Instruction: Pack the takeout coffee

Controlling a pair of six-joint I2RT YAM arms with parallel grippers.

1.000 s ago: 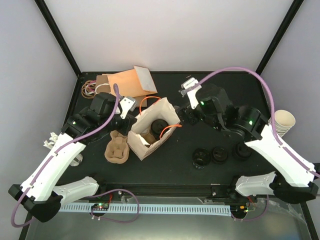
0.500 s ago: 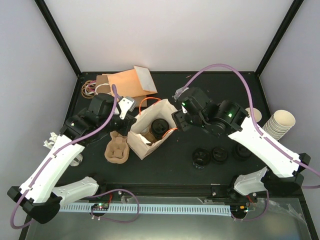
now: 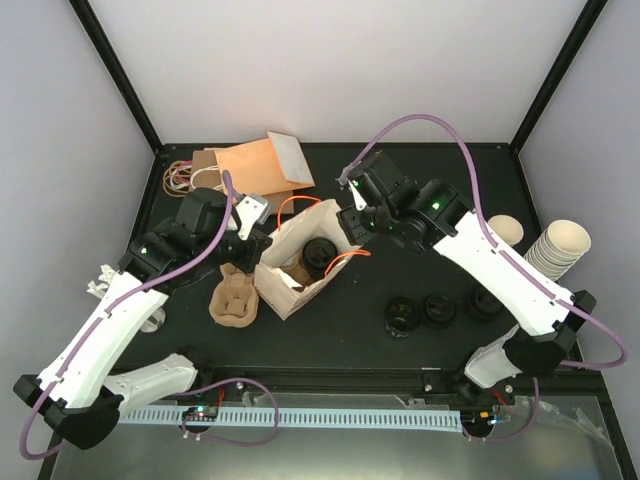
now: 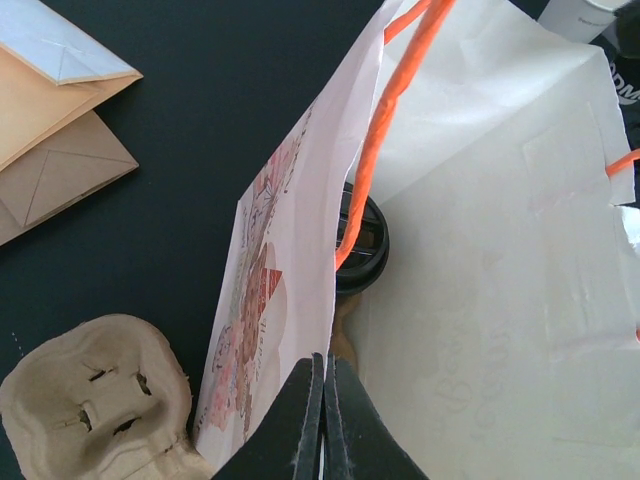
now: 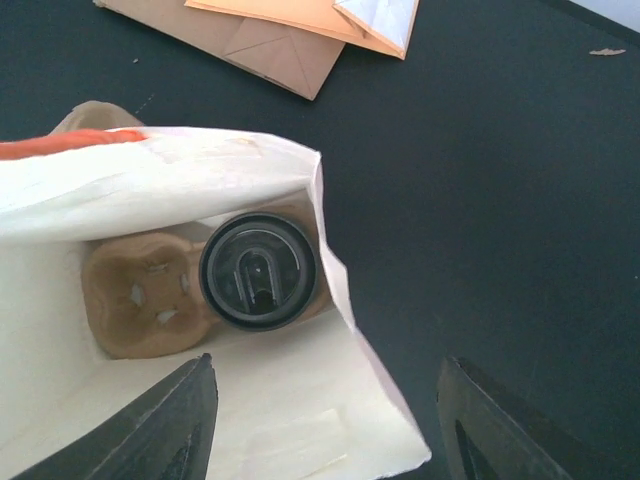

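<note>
The right arm has swung in from the right toward the white bag. At the bag's left rim, the left gripper pinches the paper wall. Inside the bag, the black-lidded takeout coffee sits in a carrier. Over the bag's far-right rim the right gripper hangs with jaws apart and empty. The dark table lies past that edge.

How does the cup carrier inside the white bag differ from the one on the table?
The carrier in the bag holds a black-lidded cup; the carrier on the table is empty. The first sits enclosed by the white bag, the second lies beside it. Both are tan pulp.
</note>
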